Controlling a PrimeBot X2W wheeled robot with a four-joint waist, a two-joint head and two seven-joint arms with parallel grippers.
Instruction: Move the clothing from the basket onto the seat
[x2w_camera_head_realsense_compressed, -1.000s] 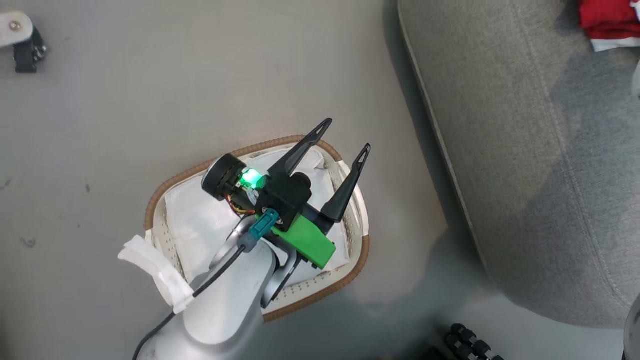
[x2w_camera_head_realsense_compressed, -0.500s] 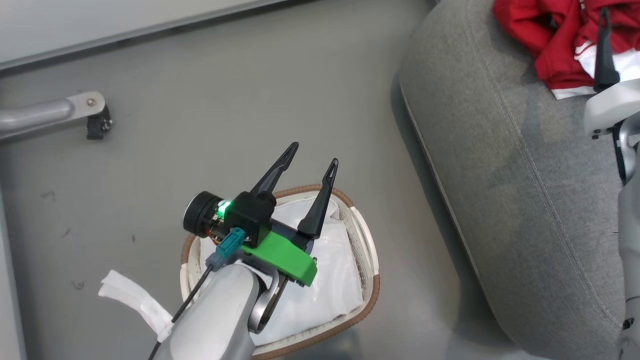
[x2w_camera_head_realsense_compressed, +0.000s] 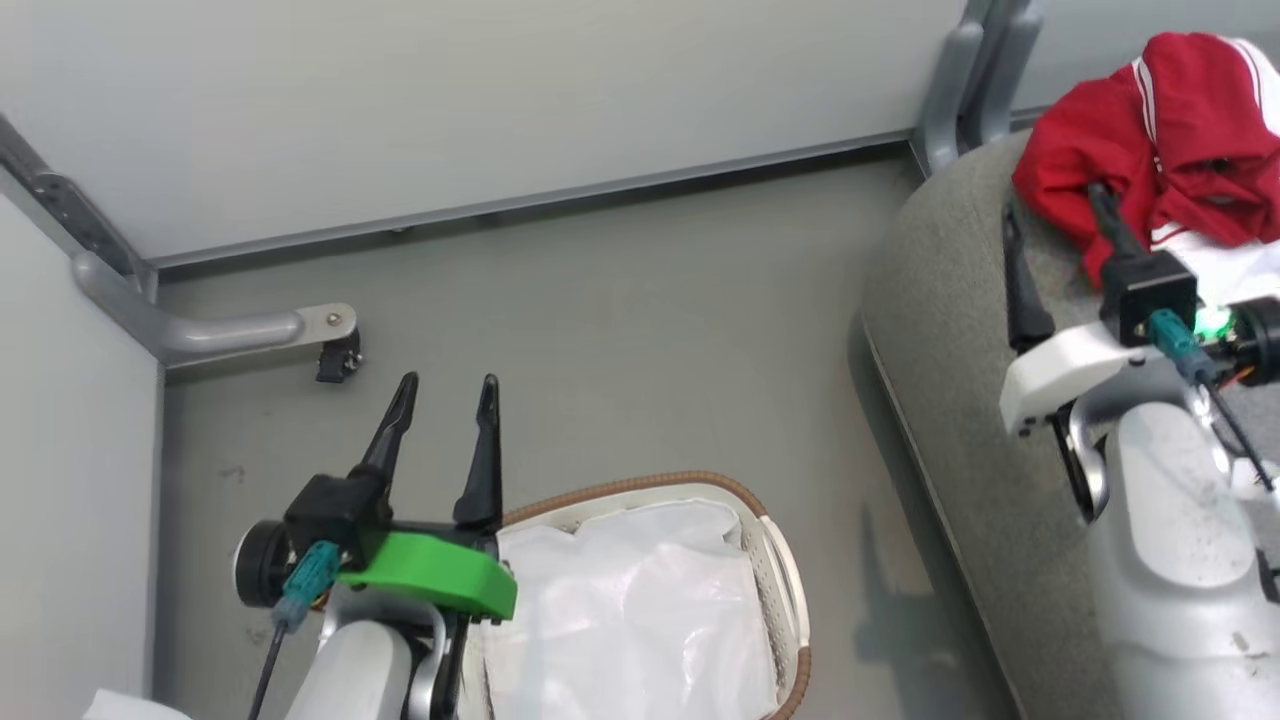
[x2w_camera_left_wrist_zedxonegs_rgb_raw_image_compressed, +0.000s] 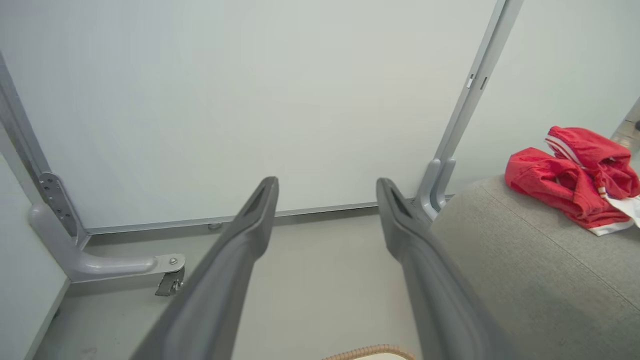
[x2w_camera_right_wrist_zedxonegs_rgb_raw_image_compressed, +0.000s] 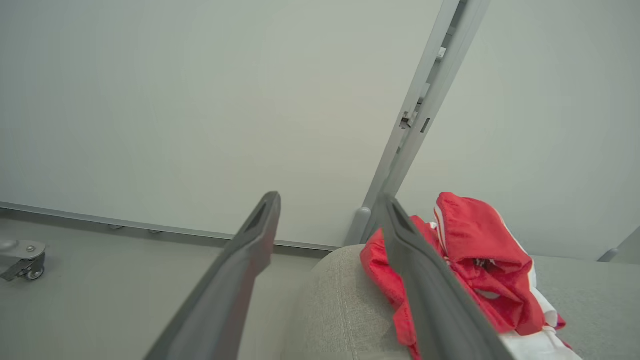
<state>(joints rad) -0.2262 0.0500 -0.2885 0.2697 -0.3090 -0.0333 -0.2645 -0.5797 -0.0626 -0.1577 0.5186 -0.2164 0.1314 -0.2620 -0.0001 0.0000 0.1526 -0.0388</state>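
Seat (x2w_camera_head_realsense_compressed: 960, 420) first, one of it, grey and by far the largest thing, down the right of the head view. Carried the clothing (x2w_camera_head_realsense_compressed: 1180, 130) on its far rounded end, so judged the transfer itself done and only the pulling clear in hand.

Basket (x2w_camera_head_realsense_compressed: 770, 560), one, on the floor (x2w_camera_head_realsense_compressed: 620, 330) just beside the seat's edge and well apart from the clothing. Held no red; showed its white liner (x2w_camera_head_realsense_compressed: 630, 620) inside the brown rim.

Clothing next, heaped red on the seat. Counted two garments as best could be told, one mostly plain red, one with white stripes and a white part beneath; could not part them cleanly where they overlapped.

Hands, two. Right hand (x2w_camera_head_realsense_compressed: 1053, 200) over the seat at the near side of the heap, fingers spread apart, clamped on nothing; could not tell whether a fingertip brushed the cloth. Left hand (x2w_camera_head_realsense_compressed: 447, 381) above the floor just beside the basket's left rim, fingers likewise apart and empty.

Judged the next move to call for drawing the right hand straight back from the heap, without catching a fold and dragging cloth toward the seat's rounded edge. Found no further garment to fetch.

Caster bracket (x2w_camera_head_realsense_compressed: 335, 355), one, smallest, at the foot of the wall (x2w_camera_head_realsense_compressed: 500, 100).
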